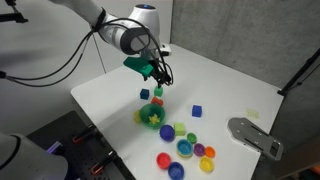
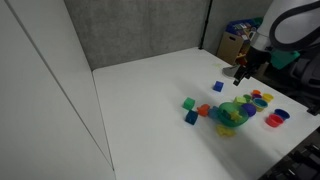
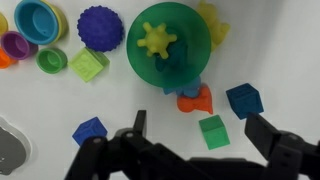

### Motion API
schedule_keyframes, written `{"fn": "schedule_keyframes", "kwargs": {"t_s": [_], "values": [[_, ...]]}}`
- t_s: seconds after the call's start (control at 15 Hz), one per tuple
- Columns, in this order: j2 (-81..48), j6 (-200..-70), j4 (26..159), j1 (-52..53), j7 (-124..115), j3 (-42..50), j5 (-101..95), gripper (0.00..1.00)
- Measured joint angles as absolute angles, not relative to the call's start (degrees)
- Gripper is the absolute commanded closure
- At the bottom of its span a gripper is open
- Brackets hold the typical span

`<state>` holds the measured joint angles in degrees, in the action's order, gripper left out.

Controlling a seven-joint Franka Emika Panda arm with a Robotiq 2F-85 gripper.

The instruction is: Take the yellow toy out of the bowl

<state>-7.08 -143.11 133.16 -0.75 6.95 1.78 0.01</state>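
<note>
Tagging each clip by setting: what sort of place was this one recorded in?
Probably a lab or office workspace rather than a home. It has a plain white table, grey partition walls behind it, and what looks like a cardboard box of clutter in the corner.

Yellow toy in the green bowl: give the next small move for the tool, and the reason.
Probably shift the open tool toward the top of the wrist view before lowering. The yellow toy lies inside the green bowl, beyond the tool and somewhat left of its centre line in that view, and nothing is gripped.
</note>
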Motion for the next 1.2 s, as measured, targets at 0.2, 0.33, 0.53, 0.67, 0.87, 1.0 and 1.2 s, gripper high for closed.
{"fn": "schedule_keyframes", "kwargs": {"t_s": [0.2,0.33,0.53,0.67,0.87,1.0,1.2], "values": [[-9.06,-143.9,133.2,-1.21,6.95,1.89,0.02,0.0],[-8.96,-143.9,133.18,-1.17,6.95,1.76,0.02,0.0],[-9.66,-144.56,133.44,-1.27,6.93,1.87,-0.15,0.0],[-11.48,-146.77,133.96,-1.64,6.98,2.06,-0.15,0.0],[-15.72,-151.91,134.63,-2.65,7.37,2.06,-0.09,0.0],[-18.64,-155.15,134.75,-3.3,8.01,1.96,-0.08,0.0],[-22.76,-159.17,134.73,-4.72,9.55,1.12,0.26,0.0]]}}
